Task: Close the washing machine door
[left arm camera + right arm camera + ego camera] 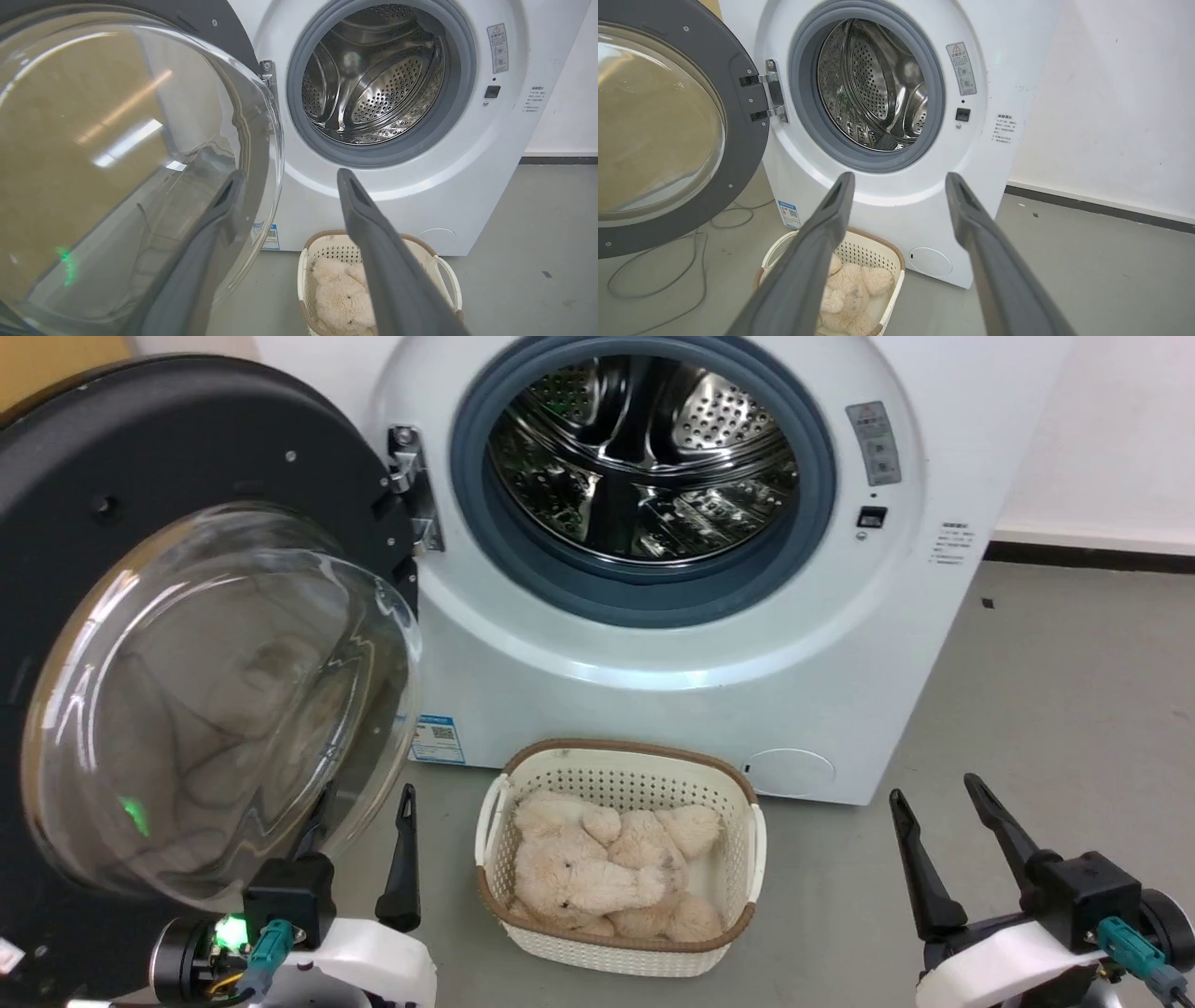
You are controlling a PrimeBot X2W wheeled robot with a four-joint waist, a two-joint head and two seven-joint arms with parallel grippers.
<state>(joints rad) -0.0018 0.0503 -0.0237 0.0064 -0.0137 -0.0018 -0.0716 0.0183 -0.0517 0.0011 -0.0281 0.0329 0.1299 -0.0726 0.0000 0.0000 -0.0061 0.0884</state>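
The washing machine door [187, 439] stands swung wide open at the left, its black rim and bulging glass bowl [215, 700] facing me. It hangs on a metal hinge [411, 485] of the white washing machine [653, 653], whose steel drum [644, 457] is bare. My left gripper [364, 798] is open low beside the door; one finger shows through the bowl's lower right edge [261, 154], the other is clear of it. My right gripper [934, 786] is open over the floor at the lower right, holding nothing.
A white basket [621, 751] of beige plush [607, 868] sits on the floor just before the machine, between my arms. A thin cable [654, 284] lies on the floor under the door. A white wall [1111, 93] rises to the machine's right, with grey floor [1074, 709] before it.
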